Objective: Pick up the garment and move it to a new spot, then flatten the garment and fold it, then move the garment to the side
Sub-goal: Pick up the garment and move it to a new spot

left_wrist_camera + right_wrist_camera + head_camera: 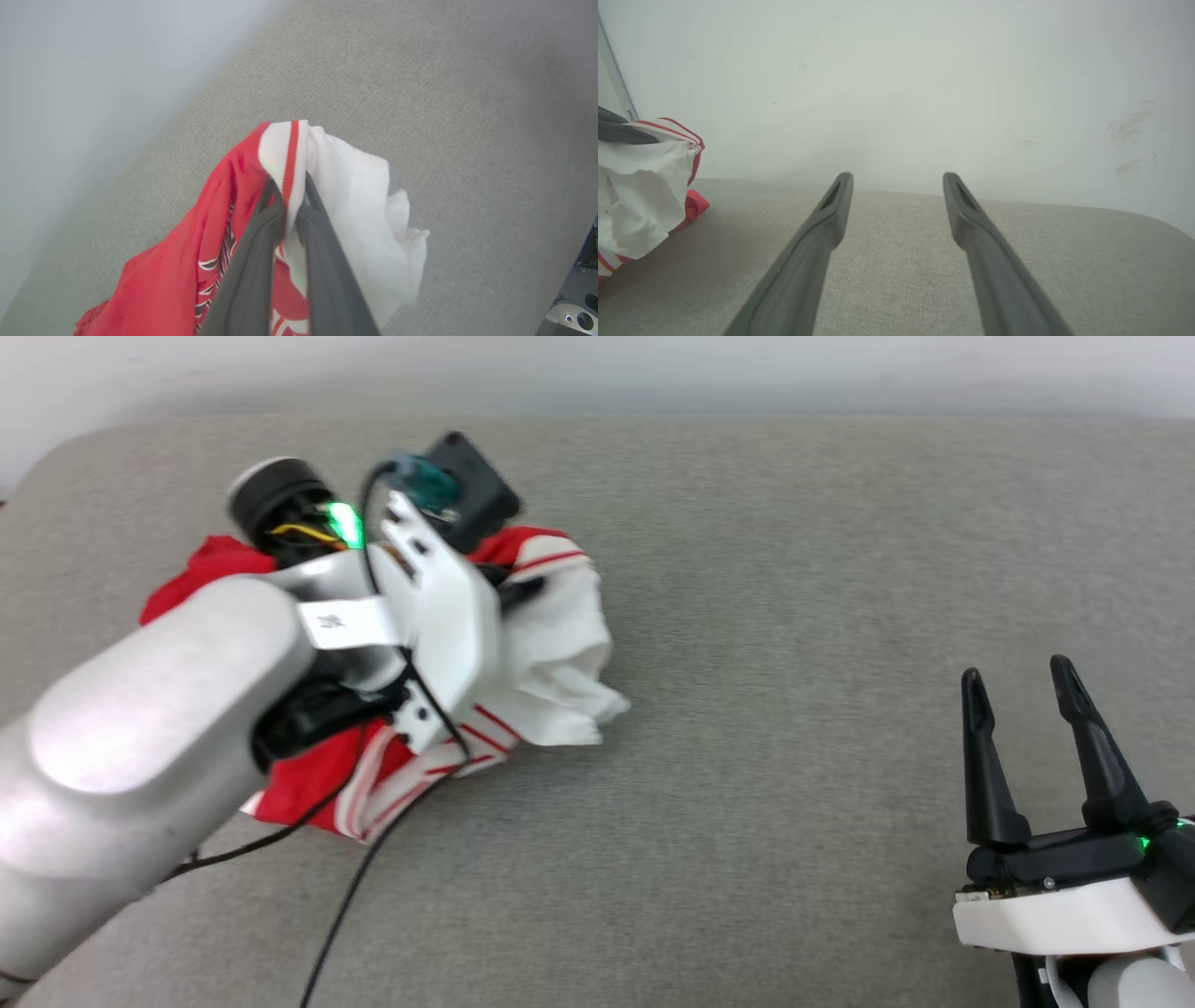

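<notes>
Left wrist view: the left tool [288, 189] has its two dark fingers [252, 261] pressed together on the garment [177, 261], pinching a fold of red-and-white striped trim [290, 154] between the tips. Red cloth falls away on one side of the fingers. The white sleeve [359, 196] hangs crumpled on the other side.

Head view: the garment [551, 653] lies bunched on the grey upholstered surface [794, 569], partly covered by the pale left forearm [140, 728] and wrist housing that reach over it. Red cloth shows at the near and far edges of the heap, and white cloth and striped trim on the side toward the right tool [1016, 672]. A black cable [345, 905] trails from the wrist across the near edge of the garment. The right tool stands well apart from the garment, its fingers spread and holding nothing.

Right wrist view: the spread fingers of the right tool [896, 179] point toward a pale wall [896, 70]. The garment [640, 200] is off to their side, with the pinched trim at the top of the heap.
</notes>
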